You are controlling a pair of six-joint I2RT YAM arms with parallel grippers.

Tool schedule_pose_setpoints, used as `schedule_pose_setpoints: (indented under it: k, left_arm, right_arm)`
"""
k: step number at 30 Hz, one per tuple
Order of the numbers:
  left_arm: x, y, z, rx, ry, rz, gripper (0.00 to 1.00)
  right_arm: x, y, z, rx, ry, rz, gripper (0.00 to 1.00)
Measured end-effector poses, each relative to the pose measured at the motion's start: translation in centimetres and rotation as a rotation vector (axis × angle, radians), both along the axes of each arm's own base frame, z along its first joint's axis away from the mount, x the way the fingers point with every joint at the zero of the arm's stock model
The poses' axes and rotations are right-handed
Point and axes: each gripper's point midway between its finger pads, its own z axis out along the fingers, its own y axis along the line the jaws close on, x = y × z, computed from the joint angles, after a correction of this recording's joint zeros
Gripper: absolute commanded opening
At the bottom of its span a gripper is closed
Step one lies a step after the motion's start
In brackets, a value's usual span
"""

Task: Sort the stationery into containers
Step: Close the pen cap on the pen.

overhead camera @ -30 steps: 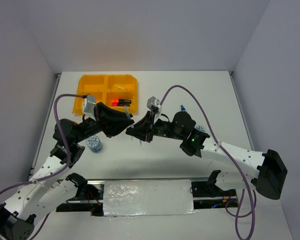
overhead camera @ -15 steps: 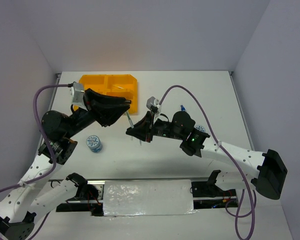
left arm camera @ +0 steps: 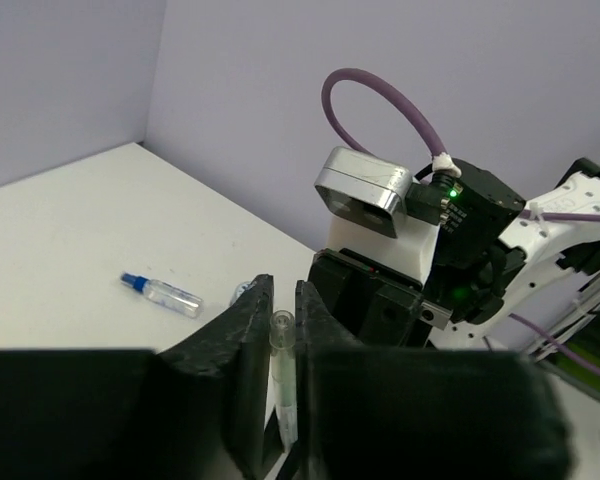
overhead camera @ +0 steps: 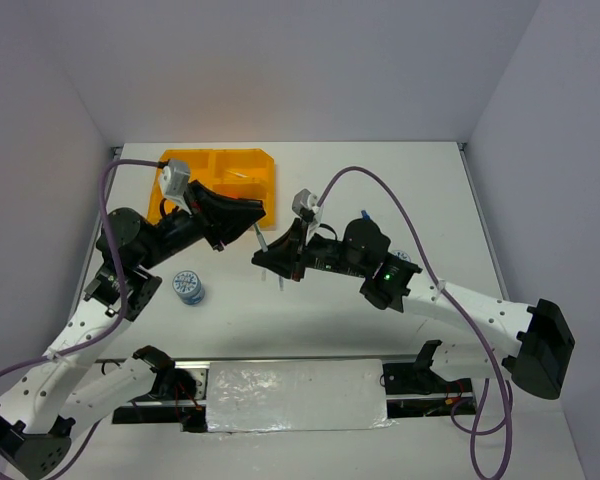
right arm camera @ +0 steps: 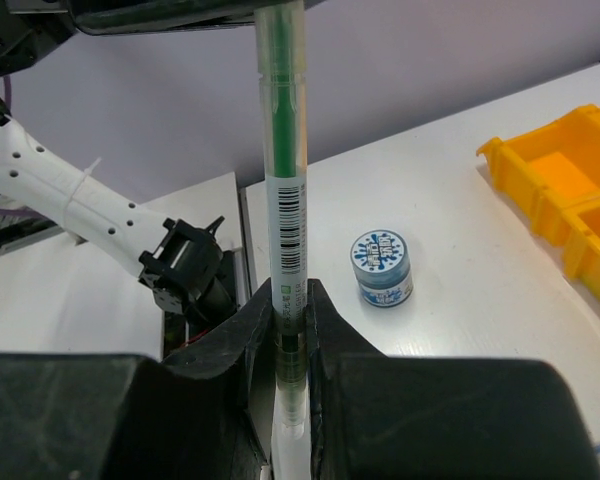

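A thin clear pen with a green core and a barcode (right arm camera: pixel 285 200) stands upright between both grippers. My right gripper (right arm camera: pixel 291 300) is shut on its lower part. My left gripper (left arm camera: pixel 283 315) is shut on its upper end (left arm camera: pixel 283 345). From above, the pen (overhead camera: pixel 260 242) runs between the left gripper (overhead camera: pixel 255 224) and the right gripper (overhead camera: pixel 264 262), above the table just in front of the orange-yellow tray (overhead camera: pixel 195 160). The left arm hides much of the tray. A round blue-grey roll (overhead camera: pixel 188 287) lies left of the pen. A blue-capped clear bottle (left arm camera: pixel 162 293) lies beyond the right arm.
A second round roll (overhead camera: pixel 400 258) lies by the right arm's elbow. The first roll (right arm camera: pixel 382 267) and the tray's corner (right arm camera: pixel 560 170) show in the right wrist view. The left arm's purple cable (overhead camera: pixel 120 165) loops beside the tray. Walls close in on the left, back and right.
The left arm's wrist and elbow have swung back and up over the tray, now hiding its near compartments. Its fingertips stay at the pen. The right arm has hardly moved.
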Motion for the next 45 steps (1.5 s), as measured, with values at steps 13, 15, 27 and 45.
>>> schedule_pose_setpoints:
  k: [13,15,27,45]
  left_arm:
    - [0.1,-0.1,0.2,-0.006,-0.012,-0.001,0.0]
    - [0.3,0.0,0.4,-0.018,-0.019,0.02,0.0]
    - [2.5,0.5,-4.8,-0.084,0.062,0.184,0.0]
    - [0.4,2.7,-3.1,-0.039,0.233,0.292,0.41]
  right_arm:
    - [0.7,-0.1,0.8,-0.059,0.008,-0.021,0.0]
    - [1.0,0.0,1.3,-0.077,0.003,-0.017,0.0]
    - [2.0,0.4,-1.5,-0.343,0.148,0.07,0.0]
    - [1.2,2.4,2.4,-0.152,-0.012,0.102,0.0]
